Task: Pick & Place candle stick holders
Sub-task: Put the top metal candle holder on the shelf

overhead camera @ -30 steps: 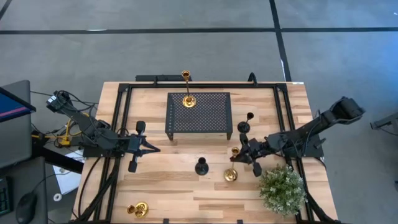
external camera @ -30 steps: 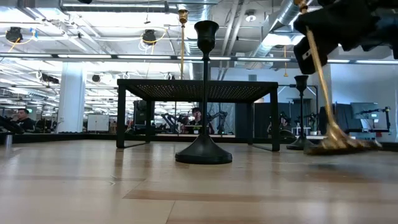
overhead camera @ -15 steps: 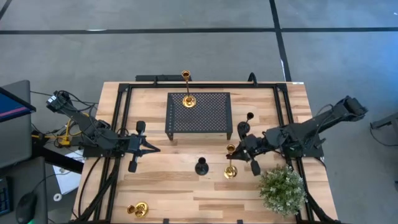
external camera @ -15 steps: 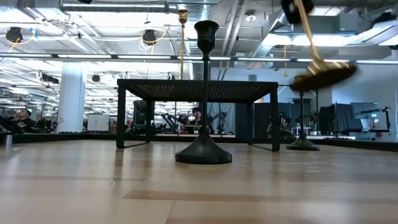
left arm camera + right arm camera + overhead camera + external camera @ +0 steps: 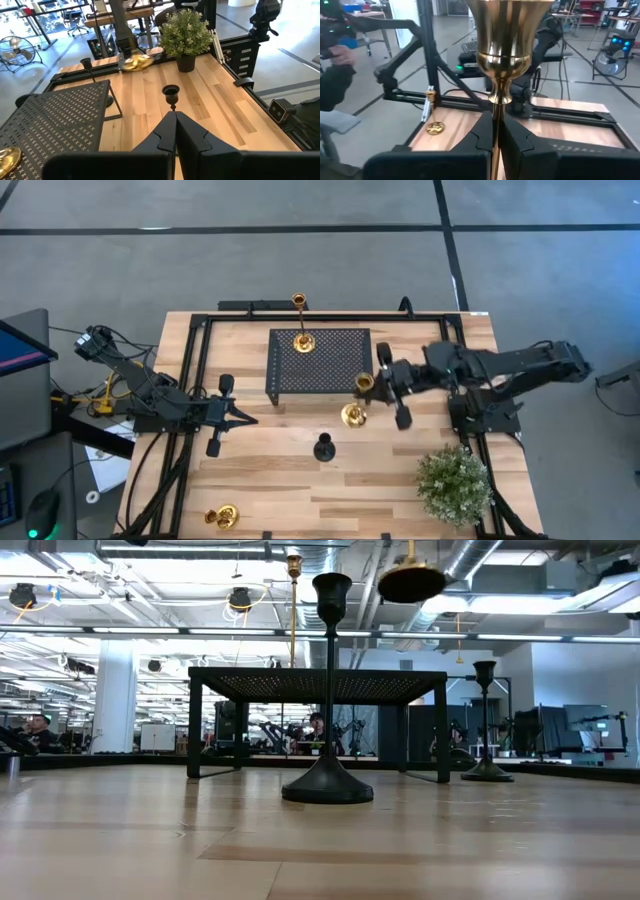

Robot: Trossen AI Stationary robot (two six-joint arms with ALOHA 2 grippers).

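My right gripper (image 5: 375,384) is shut on a tall slim gold candle stick holder (image 5: 356,402), high above the table by the black perforated stand's (image 5: 320,363) right end. Its round base (image 5: 411,582) shows lifted in the low view. A second tall gold holder (image 5: 301,330) stands on the stand. One short black holder (image 5: 323,448) stands mid-table, another (image 5: 487,720) to the right behind it. A short gold holder (image 5: 222,517) stands near the front left. My left gripper (image 5: 240,418) is shut and empty over the table's left part. My right gripper pinches the tall gold holder's slim stem (image 5: 495,107) just below its cup (image 5: 502,30), between its two fingers. The fingers come level from the table's right and lie across the stem. The holder hangs near upright below them, its base (image 5: 352,416) clear of the table.
A small green bushy plant (image 5: 455,483) stands at the front right. Black rails (image 5: 190,380) run along the table's left, right and far sides. The stand's top right of the gold holder is bare (image 5: 345,355).
My right gripper has risen and gone toward the table's far left, toward the stand, carrying the tall gold holder. The holder, which leaned with its base on the table, is now lifted clear and hangs close to upright.
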